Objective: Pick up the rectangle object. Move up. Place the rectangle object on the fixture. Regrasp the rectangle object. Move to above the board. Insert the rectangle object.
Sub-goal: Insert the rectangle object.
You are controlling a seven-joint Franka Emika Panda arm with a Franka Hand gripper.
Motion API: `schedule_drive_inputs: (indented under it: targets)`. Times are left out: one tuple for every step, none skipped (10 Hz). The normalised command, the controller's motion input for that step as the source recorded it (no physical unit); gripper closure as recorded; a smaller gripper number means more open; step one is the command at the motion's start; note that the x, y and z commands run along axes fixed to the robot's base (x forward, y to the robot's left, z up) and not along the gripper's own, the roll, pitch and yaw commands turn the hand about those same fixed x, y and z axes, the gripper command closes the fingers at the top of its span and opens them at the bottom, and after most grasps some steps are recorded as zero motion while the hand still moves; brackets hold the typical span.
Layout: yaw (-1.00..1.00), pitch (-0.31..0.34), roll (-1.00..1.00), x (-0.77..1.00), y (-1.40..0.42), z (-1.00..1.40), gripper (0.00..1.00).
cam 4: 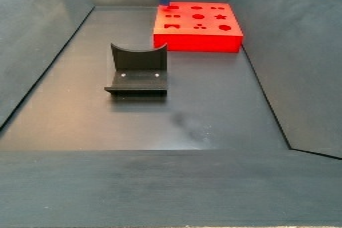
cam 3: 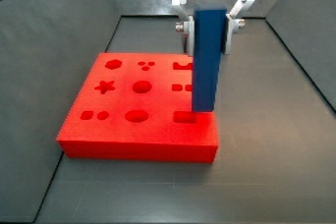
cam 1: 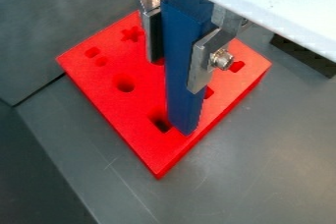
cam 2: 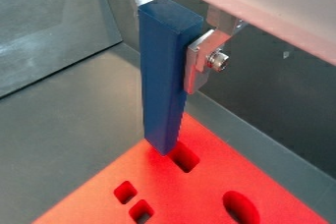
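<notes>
Gripper (cam 3: pixel 210 24) sat upper center of frame in side view, clamped on top end of rectangle object (cam 3: pixel 207 66). Bar hung upright, lower tip just above board, beside hole near front right edge. Looked stiff, light, smooth-sided, so we figured high grip on flat faces was right. Fixture (cam 4: pixel 136 72) empty, well apart.

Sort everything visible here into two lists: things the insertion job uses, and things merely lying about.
In use: gripper, shut on the upright rectangle object; board beneath it; fixture, empty on the floor.
Lying about: nothing else shows, only the dark bin floor.
</notes>
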Motion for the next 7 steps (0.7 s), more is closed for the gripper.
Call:
schedule_drive_inputs:
  targets:
    - [0.32,0.054,0.13,0.0,-0.15,0.0,1.0]
    - [0.21,0.0,0.07,0.0,-0.06,0.0,1.0]
    - [0.0,-0.004,0.0,0.0,0.0,-0.01,1.0]
    - [0.22,0.036,0.12,-0.13,-0.01,-0.13,1.0]
    - [0.21,0.179,0.23,-0.14,-0.04,0.0,1.0]
    - [0.08,0.099,0.06,0.0,0.0,0.0,1.0]
    - [0.0,0.004,0.0,0.0,0.0,0.0,1.0]
